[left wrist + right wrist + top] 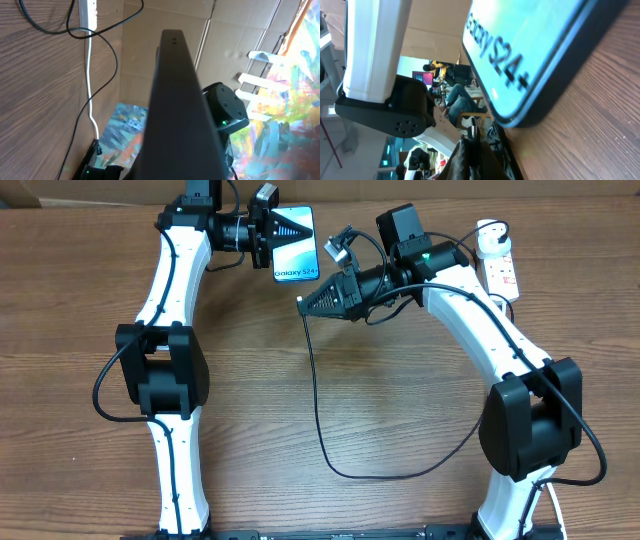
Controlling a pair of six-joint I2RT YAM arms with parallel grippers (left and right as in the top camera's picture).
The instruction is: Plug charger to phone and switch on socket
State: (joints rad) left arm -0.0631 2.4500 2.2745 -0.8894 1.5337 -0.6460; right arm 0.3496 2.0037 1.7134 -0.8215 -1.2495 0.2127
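The phone is held up over the far middle of the table, its light blue screen lit with "Galaxy S24+". My left gripper is shut on its left edge; in the left wrist view the phone's dark edge fills the middle. My right gripper is shut on the charger connector, its tip just below the phone's bottom end. The black charger cable loops down the table. The socket, a white power strip with red switches, lies at the far right with a round white plug adapter on it.
The white power-strip cord and black cables run along the table's right side by a cardboard wall. Both arm bases stand at the front of the table.
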